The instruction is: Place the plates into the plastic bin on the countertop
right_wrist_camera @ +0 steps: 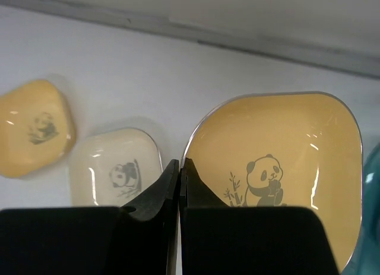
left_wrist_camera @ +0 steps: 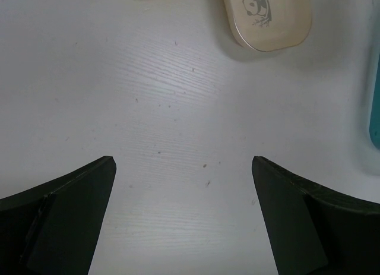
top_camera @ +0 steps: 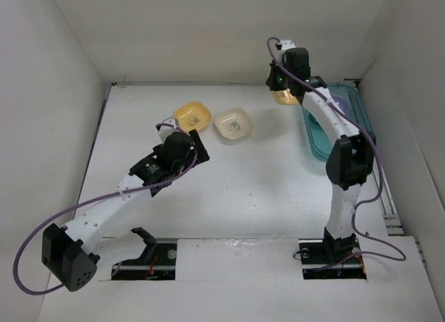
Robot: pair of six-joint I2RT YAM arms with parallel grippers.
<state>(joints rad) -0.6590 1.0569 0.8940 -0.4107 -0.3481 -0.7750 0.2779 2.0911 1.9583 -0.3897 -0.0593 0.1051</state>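
My right gripper [top_camera: 287,85] is shut on the left rim of a yellow plate [right_wrist_camera: 279,162] with a panda print. It holds the plate off the countertop [top_camera: 264,190], just left of the teal plastic bin [top_camera: 314,137]. The held plate shows in the top view [top_camera: 282,97] under the wrist. A second yellow plate [top_camera: 192,115] and a cream plate [top_camera: 233,123] lie on the countertop at mid-back. My left gripper [top_camera: 198,147] is open and empty just in front of the yellow plate. The cream plate [left_wrist_camera: 267,16] lies ahead of its fingers. A purple plate is partly in view in the bin.
White walls close in the back and both sides. The right arm crosses over the bin and hides much of its inside. The bin's edge [left_wrist_camera: 375,108] shows at the right of the left wrist view and its rim [right_wrist_camera: 371,227] at the right of the right wrist view.
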